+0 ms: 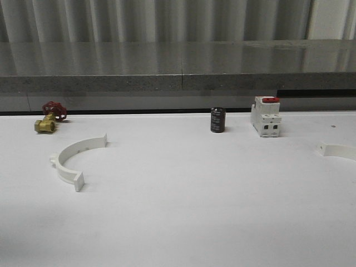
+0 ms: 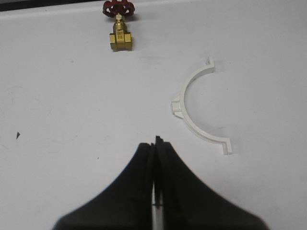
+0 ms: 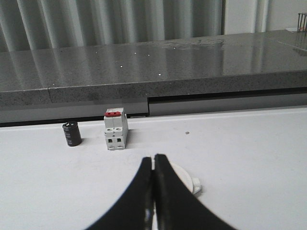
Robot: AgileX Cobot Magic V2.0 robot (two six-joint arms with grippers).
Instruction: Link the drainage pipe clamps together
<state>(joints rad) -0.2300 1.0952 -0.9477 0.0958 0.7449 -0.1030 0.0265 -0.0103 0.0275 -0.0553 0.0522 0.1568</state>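
Though apart, 2 clamps [image 1: 73, 158] [image 1: 337, 150] untouched

A lab-style test bench — a plain white table [image 1: 178, 222] against a grey speckled stone ledge [image 1: 178, 67], corrugated metal wall [image 1: 156, 19] behind — hardware samples laid out.

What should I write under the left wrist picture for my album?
The left hand, shut, hovers near a white half-ring clamp and a brass valve on the table.
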